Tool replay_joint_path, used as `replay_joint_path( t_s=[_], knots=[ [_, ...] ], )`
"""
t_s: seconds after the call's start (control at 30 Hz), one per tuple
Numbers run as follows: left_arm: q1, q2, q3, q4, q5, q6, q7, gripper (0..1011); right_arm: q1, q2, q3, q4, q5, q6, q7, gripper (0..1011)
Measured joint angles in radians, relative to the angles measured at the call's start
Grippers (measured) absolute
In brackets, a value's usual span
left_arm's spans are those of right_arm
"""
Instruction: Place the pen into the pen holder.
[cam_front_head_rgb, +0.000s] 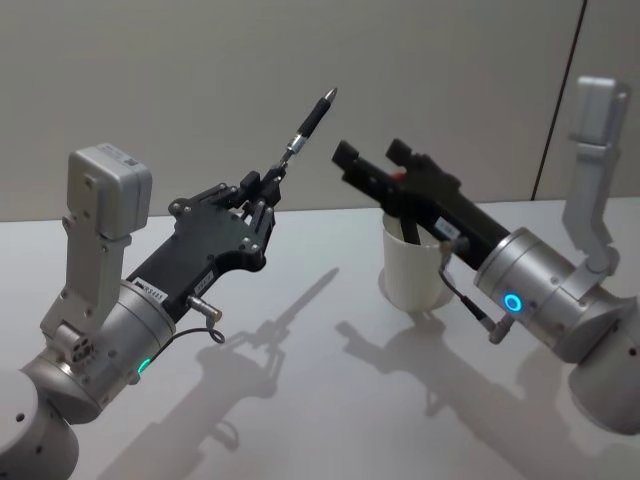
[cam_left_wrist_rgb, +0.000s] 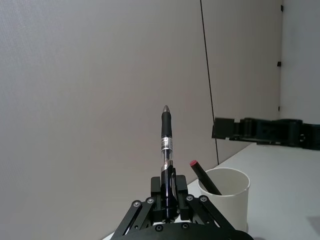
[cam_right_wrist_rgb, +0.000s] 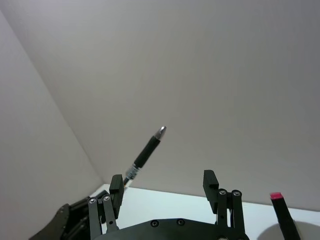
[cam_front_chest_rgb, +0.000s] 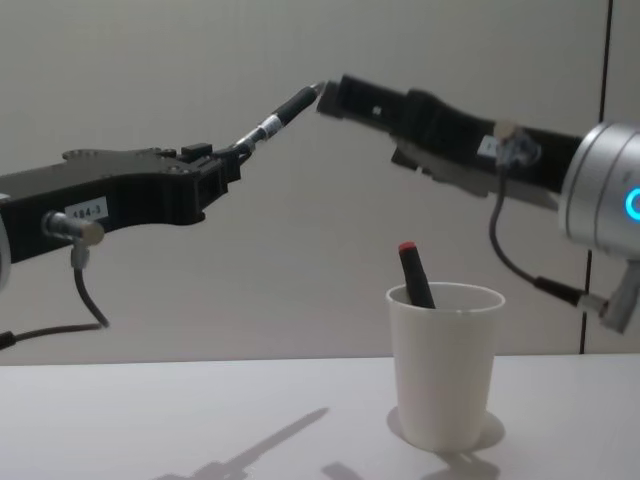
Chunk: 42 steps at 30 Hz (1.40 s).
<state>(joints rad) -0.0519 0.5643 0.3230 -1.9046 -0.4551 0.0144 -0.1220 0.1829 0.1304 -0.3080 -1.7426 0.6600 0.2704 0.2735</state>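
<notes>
light, stiff, slick pen (cam_front_head_rgb: 305, 128) aloft left of the cup (cam_front_head_rgb: 412, 275), left jaws clenched on its clip end; right jaws released above the cup. its rubber grip looks the surest hold.

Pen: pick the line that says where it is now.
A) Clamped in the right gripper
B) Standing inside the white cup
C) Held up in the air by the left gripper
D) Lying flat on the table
C: the left gripper is shut on the pen, which points up above the table, while the right gripper is open beside it and the pen holder contains a different, red-tipped stick.
</notes>
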Motion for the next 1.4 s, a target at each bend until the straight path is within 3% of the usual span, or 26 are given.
replay_joint_path(
  t_s=[0.27,0.5,0.8,1.4],
  knots=[
    [0.000,0.000,0.000,0.000,0.000,0.000,0.000,171,0.014,-0.010,-0.011,0.017,-0.021,0.039,-0.027,1001],
    [0.000,0.000,0.000,0.000,0.000,0.000,0.000,173,0.023,-0.021,-0.014,0.030,0.011,0.058,-0.033,1001],
    [0.000,0.000,0.000,0.000,0.000,0.000,0.000,172,0.031,-0.031,-0.009,0.042,0.098,0.062,-0.025,1001],
    [0.000,0.000,0.000,0.000,0.000,0.000,0.000,172,0.051,-0.060,0.006,0.079,0.354,0.057,-0.015,1001]
  ],
)
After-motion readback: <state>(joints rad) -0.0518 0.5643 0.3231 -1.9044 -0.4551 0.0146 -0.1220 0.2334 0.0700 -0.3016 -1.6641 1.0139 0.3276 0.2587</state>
